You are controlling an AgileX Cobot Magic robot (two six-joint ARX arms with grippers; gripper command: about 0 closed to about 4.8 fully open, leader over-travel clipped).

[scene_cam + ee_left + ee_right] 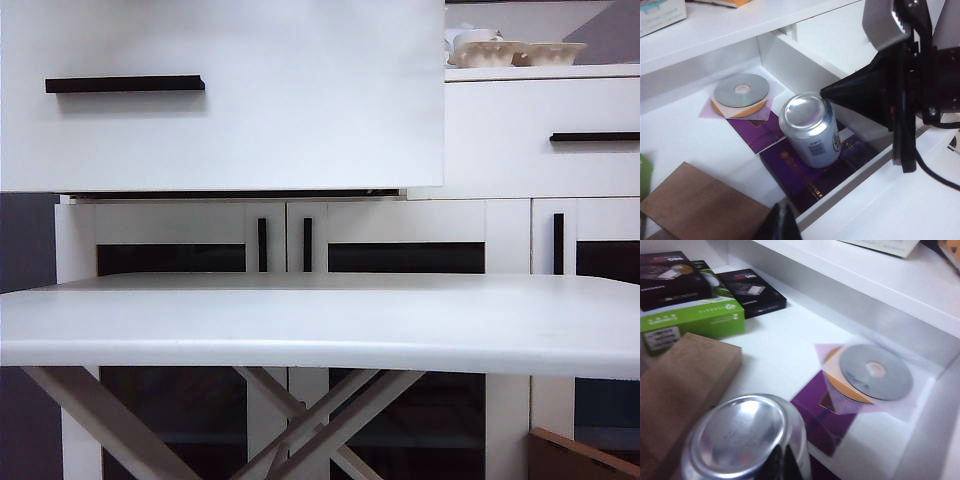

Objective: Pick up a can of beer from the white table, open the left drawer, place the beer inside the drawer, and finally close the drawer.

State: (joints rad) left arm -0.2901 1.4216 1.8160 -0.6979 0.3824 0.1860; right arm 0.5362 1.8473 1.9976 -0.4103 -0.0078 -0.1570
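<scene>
The left drawer (300, 120) stands pulled out, its front and black bar handle (125, 84) above the far left of the white table (320, 320); neither arm shows in the exterior view. Inside the drawer, the can of beer (810, 131) stands on end on a purple sleeve (757, 132), near a disc in a clear wallet (742, 90) and apart from a wooden block (700, 202) and a green carton (695, 320). The left gripper (782, 225) hangs over the drawer, jaws closed together and empty. The right gripper (825, 93) is also over the drawer, jaws likewise pinched to a point with nothing between them, its tip just beside the can's upper shoulder; contact cannot be confirmed. Assessment: placing appears done and closing remains. The right gripper should lift away without brushing the can, which would likely tip easily on a slick sleeve. Both arms should clear the drawer before any push. The front should be pressed squarely and slowly. The table top is plain and white. Behind it stands a white cabinet (500, 235) with vertical-handled doors, with a narrower drawer (540, 160) to the right and pale crockery (515, 52) on top.
</scene>
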